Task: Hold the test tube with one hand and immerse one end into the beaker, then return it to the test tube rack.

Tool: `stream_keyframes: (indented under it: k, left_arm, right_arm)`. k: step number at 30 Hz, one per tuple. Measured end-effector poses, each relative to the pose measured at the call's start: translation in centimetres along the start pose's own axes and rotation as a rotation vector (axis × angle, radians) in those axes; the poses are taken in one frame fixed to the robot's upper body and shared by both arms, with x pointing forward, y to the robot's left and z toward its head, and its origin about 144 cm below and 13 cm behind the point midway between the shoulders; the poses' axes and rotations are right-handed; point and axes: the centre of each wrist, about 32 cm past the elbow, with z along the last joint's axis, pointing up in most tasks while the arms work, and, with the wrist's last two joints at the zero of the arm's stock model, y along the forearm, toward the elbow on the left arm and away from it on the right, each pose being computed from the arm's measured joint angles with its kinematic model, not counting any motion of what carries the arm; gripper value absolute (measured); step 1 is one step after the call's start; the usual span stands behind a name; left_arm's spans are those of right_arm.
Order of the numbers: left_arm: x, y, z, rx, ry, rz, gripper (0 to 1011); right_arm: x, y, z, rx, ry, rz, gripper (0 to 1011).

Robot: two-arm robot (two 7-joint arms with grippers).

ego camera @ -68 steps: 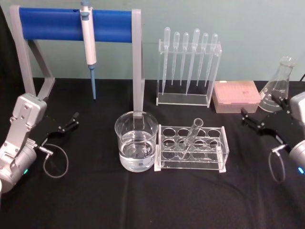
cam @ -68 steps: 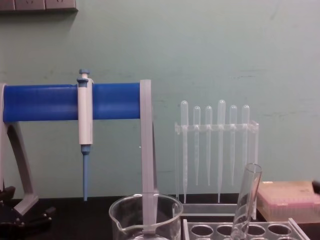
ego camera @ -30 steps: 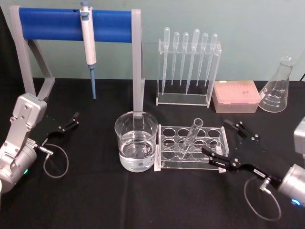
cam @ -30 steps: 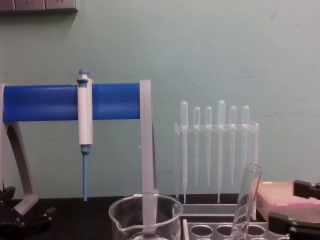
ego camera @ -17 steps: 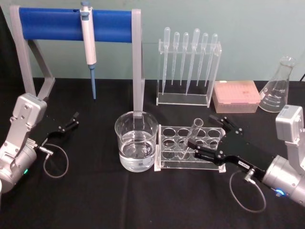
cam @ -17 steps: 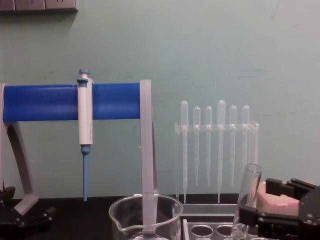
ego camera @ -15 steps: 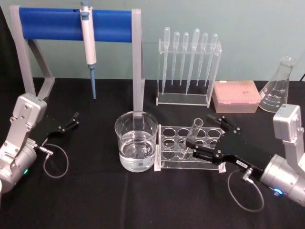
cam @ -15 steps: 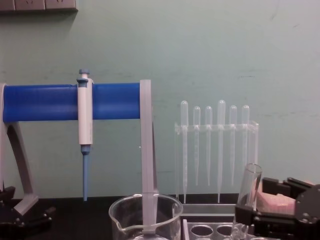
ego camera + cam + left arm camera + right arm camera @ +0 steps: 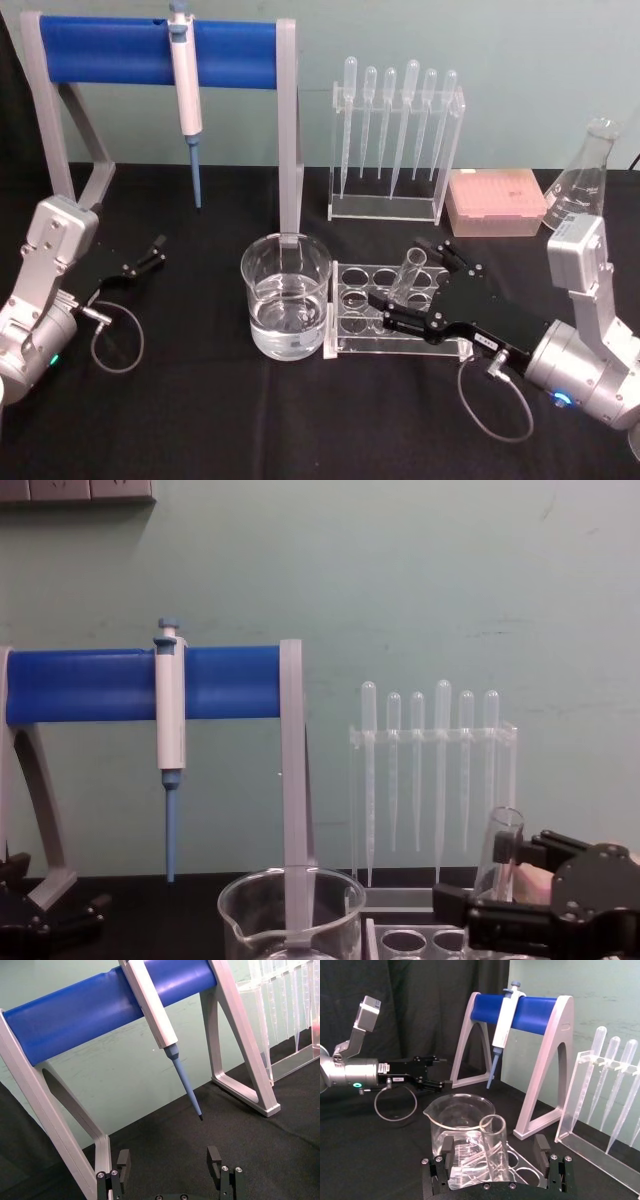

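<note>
The right tool [image 9: 398, 272] sat low over the test tube rack [image 9: 345, 340] with its jaws apart, one on either side of the test tube [image 9: 495, 1154]. The tube leaned in one of the rack's holes, round end down and rimmed mouth up, right between the jaws. In the right wrist view there was a gap on each side of the glass, so no contact could be made out. The beaker [image 9: 248, 290], part filled with clear liquid [image 9: 287, 322], stood just past the tool's fingertips, close beside the rack's end. The left tool [image 9: 169, 1160] lay idle well beyond the beaker on the far side of the desk [image 9: 200, 420], jaws apart and holding nothing.

The step in hand looked to be the grasp, with dipping and returning not yet begun. The tube would probably handle as light, stiff, smooth and brittle—easy to lift, but apt to slip through flat jaws or crack under a hard pinch. The best hold seemed to be on the upper stretch, above the rack's top plate and just under the rim, where the lip could check any slide. A gentle, square closure seemed wise. As the tube stood tilted, drawing it out along its own lean rather than straight up would keep it from levering against the hole's edge.
</note>
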Motion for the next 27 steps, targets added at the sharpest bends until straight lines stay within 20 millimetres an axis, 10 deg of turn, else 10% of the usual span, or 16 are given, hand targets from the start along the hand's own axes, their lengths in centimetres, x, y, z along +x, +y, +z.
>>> stream_keyframes:
  k: [27]
  left_arm:
    - [0.00,0.00,0.00,0.000,0.000,0.000,1000]
  right_arm:
    - [-0.72,0.42,0.06,-0.003,0.012,-0.013,892]
